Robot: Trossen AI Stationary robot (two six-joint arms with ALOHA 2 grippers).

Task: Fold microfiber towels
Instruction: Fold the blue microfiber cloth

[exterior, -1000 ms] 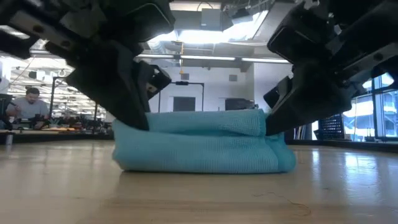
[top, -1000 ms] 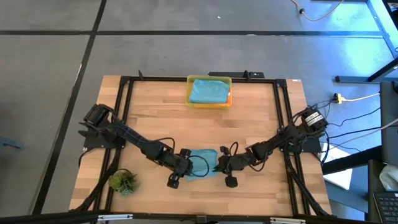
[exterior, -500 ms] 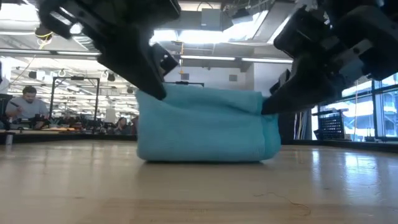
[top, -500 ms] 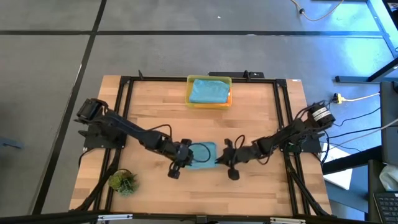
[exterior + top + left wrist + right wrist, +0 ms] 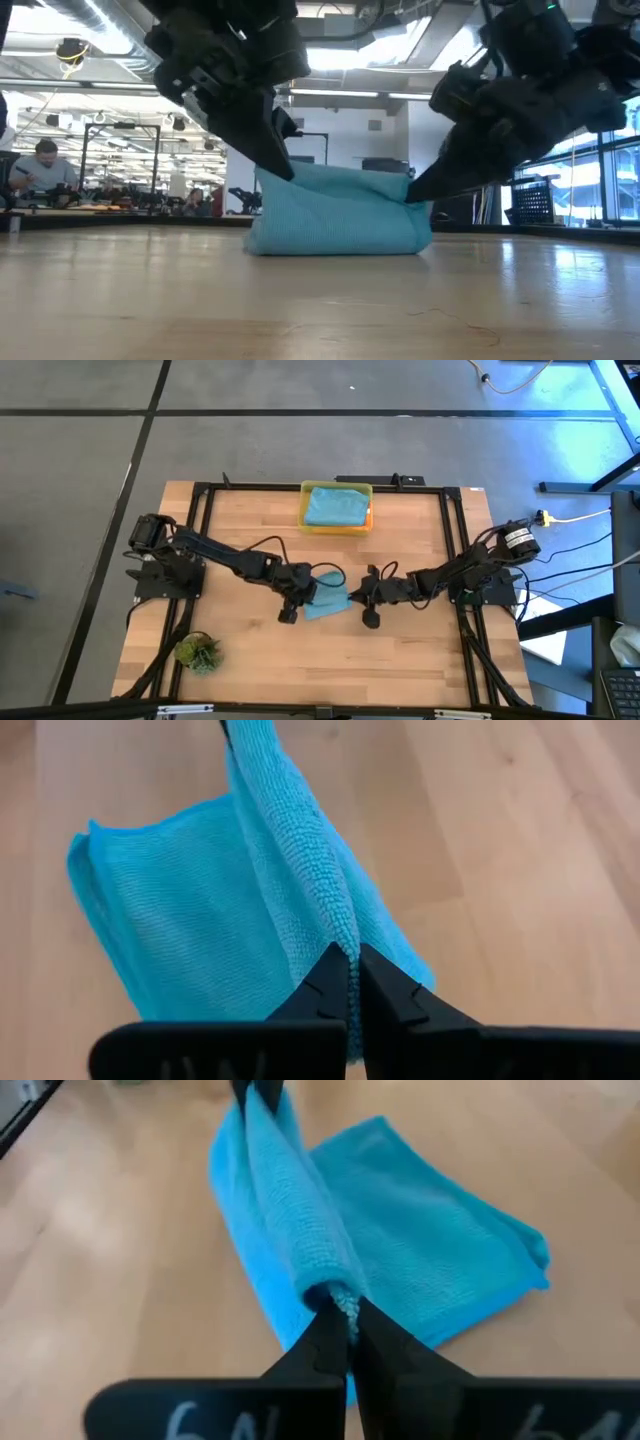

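L gripper (image 5: 352, 982) fingers clenched tight on one end of a raised fold of the teal towel (image 5: 325, 598); R gripper (image 5: 347, 1338) fingers likewise pinched on the opposite end of the same fold. Both sit just above the tabletop (image 5: 400, 660), mid-table, facing each other w/ the cloth between them. The towel's lifted edge runs as a ridge from one pinch to the other; the rest lies doubled on the wood beneath, so it looks mid-fold, prob. the second fold, not yet laid flat. Further out, at the far edge, the yellow bin (image 5: 307, 520) holds another teal towel (image 5: 335, 506), folded, w/ a sliver of orange under it. So approx. two or more done, this one in hand. No green towel visible; can't tell if it's in the bin.
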